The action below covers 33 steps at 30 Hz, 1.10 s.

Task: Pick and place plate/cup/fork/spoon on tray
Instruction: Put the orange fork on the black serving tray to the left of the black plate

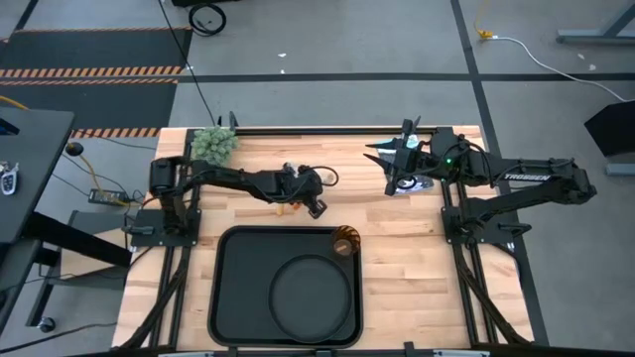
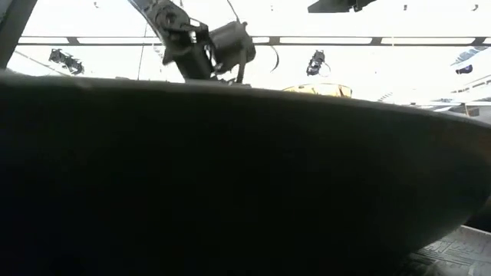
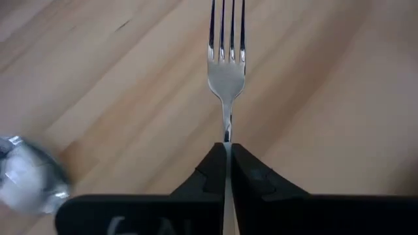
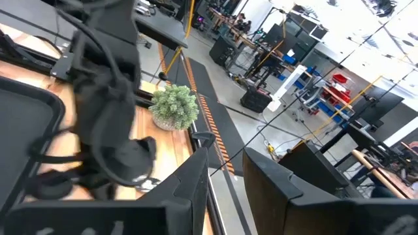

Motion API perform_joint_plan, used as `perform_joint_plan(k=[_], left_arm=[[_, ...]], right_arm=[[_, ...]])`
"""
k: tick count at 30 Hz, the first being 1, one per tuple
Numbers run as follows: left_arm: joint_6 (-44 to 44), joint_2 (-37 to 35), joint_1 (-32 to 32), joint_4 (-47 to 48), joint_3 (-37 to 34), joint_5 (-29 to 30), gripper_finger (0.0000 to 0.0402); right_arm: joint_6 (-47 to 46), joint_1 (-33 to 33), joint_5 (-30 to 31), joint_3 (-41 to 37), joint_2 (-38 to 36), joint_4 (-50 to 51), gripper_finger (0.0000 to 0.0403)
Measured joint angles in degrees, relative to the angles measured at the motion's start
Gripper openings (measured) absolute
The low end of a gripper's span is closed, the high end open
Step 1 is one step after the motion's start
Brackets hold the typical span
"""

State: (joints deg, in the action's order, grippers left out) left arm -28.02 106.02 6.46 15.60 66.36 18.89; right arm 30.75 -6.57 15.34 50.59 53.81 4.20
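My left gripper (image 1: 316, 204) is over the table's middle, just beyond the tray's far edge, and is shut on the fork (image 3: 226, 72), whose silver tines stick out past the fingertips. The spoon's silver bowl (image 3: 26, 177) lies on the wood beside it. Orange handles (image 1: 291, 207) show under the gripper in the high view. The black tray (image 1: 230, 297) lies at the near middle. The round dark plate (image 1: 310, 296) rests in it, and the amber cup (image 1: 345, 241) stands at the tray's far right corner. My right gripper (image 4: 225, 176) is open and empty, raised at the far right. My left gripper pinches the fork's thin neck (image 3: 226, 134), just behind the tines, between its two fingers (image 3: 251, 171). The fingers come from above. The handle runs back under the gripper and is hidden. Whether the fork is clear of the table, I cannot tell.
A small green plant (image 1: 213, 145) stands at the table's far left corner. The tray's dark wall (image 2: 245, 176) fills most of the low view. Bare wood lies to the right of the tray.
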Motion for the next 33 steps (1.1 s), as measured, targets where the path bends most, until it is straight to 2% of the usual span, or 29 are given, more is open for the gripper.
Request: perform_joint_plan(k=[4,9,15,20,25,33], left_arm=[[-3.53,-3.99,-4.45,4.70,1.00,1.39,0.0012],[-14.22,-7.26,-12.00,12.03,1.00,4.38,0.0012],[-32.51,-7.43,-21.76,21.72,0.95,6.37,0.0013],[-49.34,-7.43,-29.95,25.57,0.69,10.98,0.0013],[-64.61,-6.83,-37.69,28.35,0.71,12.84,0.0013],[-85.63,-5.04,-49.17,35.35,0.71,11.01,0.0013]], right_arm=[[0.31,-0.54,0.61,0.05,-0.94,1.76,0.0103],[0.32,-1.07,-0.22,0.00,-1.98,2.52,0.0103],[-0.11,-1.10,-5.43,0.02,-2.46,0.50,0.0103],[-1.00,-0.92,-9.93,0.00,-2.53,-0.52,0.0103],[-3.34,-0.92,-14.19,0.00,-2.55,-0.73,0.0103],[-6.63,-0.92,-20.73,0.00,-2.53,0.38,0.0103]])
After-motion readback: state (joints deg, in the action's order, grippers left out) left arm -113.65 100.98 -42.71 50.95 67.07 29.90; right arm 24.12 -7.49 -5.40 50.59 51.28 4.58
